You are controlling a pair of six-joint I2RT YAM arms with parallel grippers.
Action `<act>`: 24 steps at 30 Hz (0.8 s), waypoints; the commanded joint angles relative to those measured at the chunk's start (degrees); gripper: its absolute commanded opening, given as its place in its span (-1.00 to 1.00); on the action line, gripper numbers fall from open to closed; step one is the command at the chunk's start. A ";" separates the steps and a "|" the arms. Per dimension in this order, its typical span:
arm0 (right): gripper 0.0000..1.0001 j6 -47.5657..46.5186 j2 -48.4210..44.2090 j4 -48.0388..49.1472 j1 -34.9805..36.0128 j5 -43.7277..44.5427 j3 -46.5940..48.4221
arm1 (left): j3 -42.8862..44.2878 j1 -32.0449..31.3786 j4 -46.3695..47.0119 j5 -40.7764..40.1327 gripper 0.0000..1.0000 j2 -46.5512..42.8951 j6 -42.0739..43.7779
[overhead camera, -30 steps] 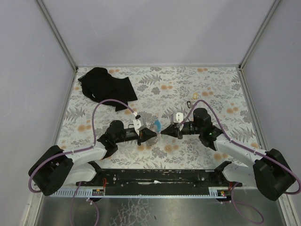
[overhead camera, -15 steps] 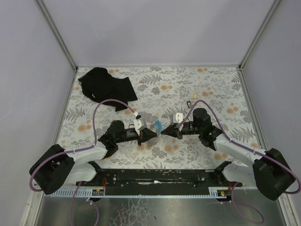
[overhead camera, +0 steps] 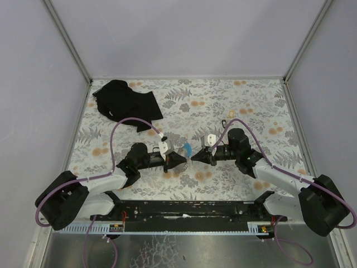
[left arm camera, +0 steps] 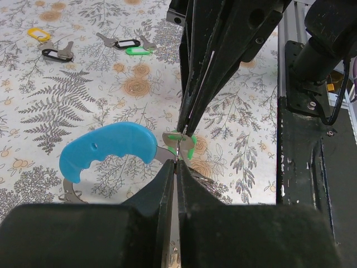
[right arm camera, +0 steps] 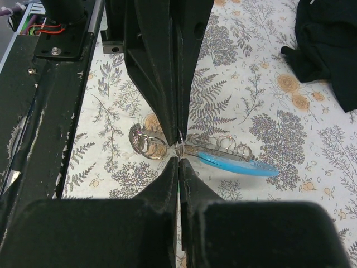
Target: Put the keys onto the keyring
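At mid-table, near the 6 o'clock edge, the left gripper (left arm camera: 176, 164) was pinched shut on the grey metal end of the keyring (left arm camera: 109, 146), its blue band trailing toward 9 o'clock in the left wrist view. The right gripper (right arm camera: 178, 162) stood tip to tip with it, jaws closed on a green-tagged key (left arm camera: 190, 152) — advisable to hold the ring rigid and ease the key's hole along the wire without twisting.

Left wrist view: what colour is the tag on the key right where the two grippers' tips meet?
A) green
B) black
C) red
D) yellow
A: the key at the tips carries a bright green tag, just beside the light-blue keyring; the yellow-tagged key lies far off.
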 commanded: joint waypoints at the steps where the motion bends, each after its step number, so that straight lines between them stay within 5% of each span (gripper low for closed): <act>1: -1.00 -0.45 -0.51 1.53 0.77 -0.14 1.85 | 0.04 0.34 5.01 0.78 -1.00 0.43 -0.60; 24: -1.00 0.46 -1.02 2.86 0.77 -1.21 1.60 | 0.12 0.32 5.46 1.13 -1.00 0.95 -0.94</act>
